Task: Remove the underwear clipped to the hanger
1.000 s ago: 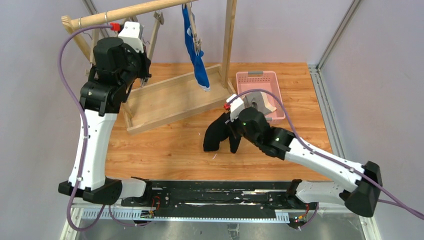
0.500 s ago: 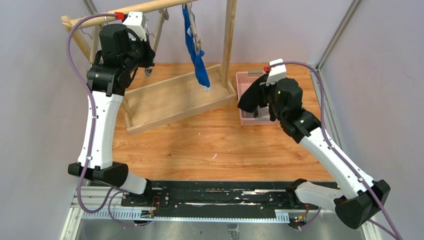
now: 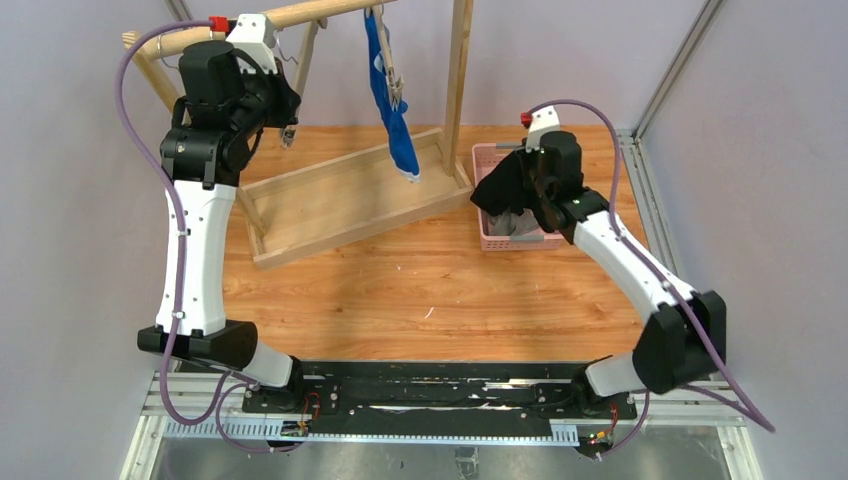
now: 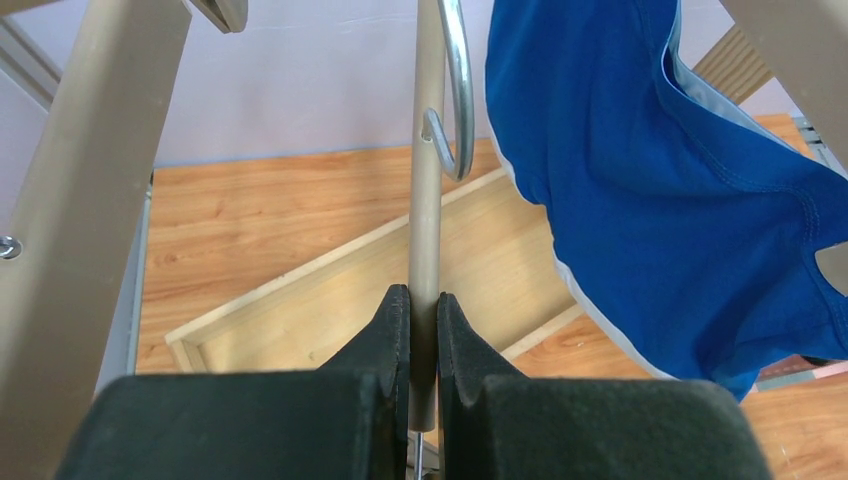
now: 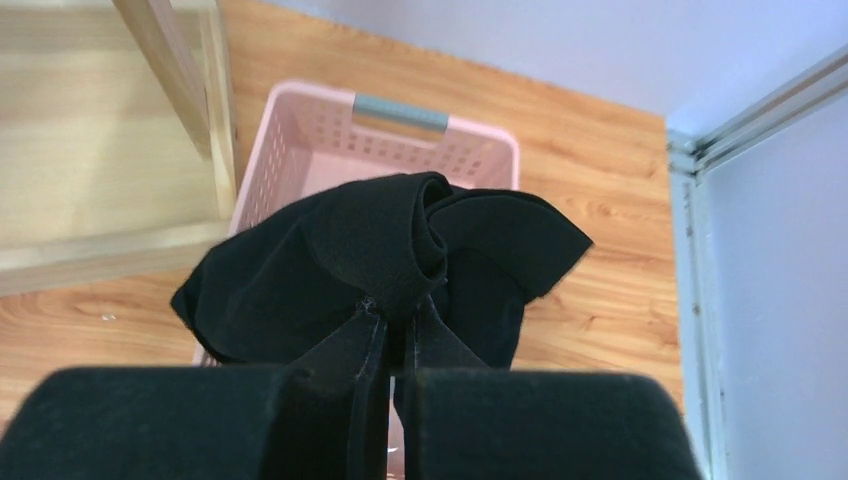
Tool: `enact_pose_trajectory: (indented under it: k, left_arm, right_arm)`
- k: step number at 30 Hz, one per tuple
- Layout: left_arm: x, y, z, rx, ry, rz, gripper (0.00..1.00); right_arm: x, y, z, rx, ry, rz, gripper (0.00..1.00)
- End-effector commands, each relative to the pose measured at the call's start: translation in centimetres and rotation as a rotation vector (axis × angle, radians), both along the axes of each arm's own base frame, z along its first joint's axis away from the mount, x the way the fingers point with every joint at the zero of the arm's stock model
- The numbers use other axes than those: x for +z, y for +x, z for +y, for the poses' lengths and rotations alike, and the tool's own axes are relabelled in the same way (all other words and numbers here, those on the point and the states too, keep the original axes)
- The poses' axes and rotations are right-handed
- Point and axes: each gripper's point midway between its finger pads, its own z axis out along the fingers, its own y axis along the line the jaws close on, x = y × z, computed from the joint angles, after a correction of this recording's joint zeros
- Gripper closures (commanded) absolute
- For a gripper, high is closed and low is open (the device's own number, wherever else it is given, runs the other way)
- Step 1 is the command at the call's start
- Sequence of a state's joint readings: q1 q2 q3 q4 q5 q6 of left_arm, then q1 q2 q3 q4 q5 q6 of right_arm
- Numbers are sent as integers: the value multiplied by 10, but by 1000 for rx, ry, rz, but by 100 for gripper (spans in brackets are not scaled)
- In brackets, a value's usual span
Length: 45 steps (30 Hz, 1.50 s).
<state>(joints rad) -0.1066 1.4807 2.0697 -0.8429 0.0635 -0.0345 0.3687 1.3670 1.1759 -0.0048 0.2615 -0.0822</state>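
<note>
- Black underwear (image 5: pixel 380 250) is pinched in a bunch by the right tool (image 5: pixel 392 325), whose 2 fingers are pressed together on the cloth.
- It is held in the air over the pink basket (image 5: pixel 290 150), which stands on the wooden desk (image 3: pixel 420 290) just beside the base of the wooden rack (image 3: pixel 350 205).
- Grey underwear (image 3: pixel 512 222) is seen lying inside the basket, partly hidden by the black cloth.
- Blue underwear (image 4: pixel 660 200) is hung high on the rack, well apart from the basket.
- The left tool (image 4: pixel 423 315) is raised near the rack's top rail, its 2 fingers closed on 1 slim upright rod (image 4: pixel 428 150), with a metal hook (image 4: pixel 458 90) just beside that rod.
</note>
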Motion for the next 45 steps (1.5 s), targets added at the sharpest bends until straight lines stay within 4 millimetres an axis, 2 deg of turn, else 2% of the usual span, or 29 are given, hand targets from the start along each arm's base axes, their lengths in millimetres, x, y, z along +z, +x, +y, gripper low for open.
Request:
enact_pose_trajectory:
  k: [1, 3, 8, 18, 22, 25, 26, 29, 31, 32, 39, 45]
  left_arm:
    - [20, 1, 1, -15, -19, -63, 100]
    - [19, 2, 1, -17, -17, -62, 100]
    - [17, 3, 1, -25, -14, -56, 100]
    - [12, 1, 1, -33, -11, -49, 100]
    - [13, 1, 4, -31, -12, -51, 100]
    - [17, -1, 5, -30, -12, -60, 100]
    - [18, -1, 6, -29, -12, -62, 100]
    - [22, -2, 9, -21, -13, -72, 100]
    - [26, -1, 9, -25, -19, -84, 100]
    - [27, 0, 9, -27, -20, -89, 100]
    - [27, -2, 4, -48, -46, -92, 100]
    - [20, -19, 2, -63, -54, -102, 100]
  right_arm:
    - [-34, 24, 13, 38, 30, 59, 99]
    - [-59, 29, 19, 49, 39, 111, 99]
    - [-100, 34, 23, 47, 28, 191, 99]
    - [-166, 33, -10, -111, -84, 346, 99]
    - [-180, 31, -30, -205, -137, 400, 99]
    - [-179, 29, -34, -221, -139, 401, 99]
    - [-177, 28, -33, -217, -131, 396, 96]
    - [-164, 26, -28, -193, -96, 370, 67]
    - [-156, 25, -26, -184, -76, 353, 38]
    - [-152, 23, -26, -179, -66, 348, 34]
    - [-128, 7, -24, -150, -21, 293, 31]
    - [-111, -3, -23, -139, 3, 259, 29]
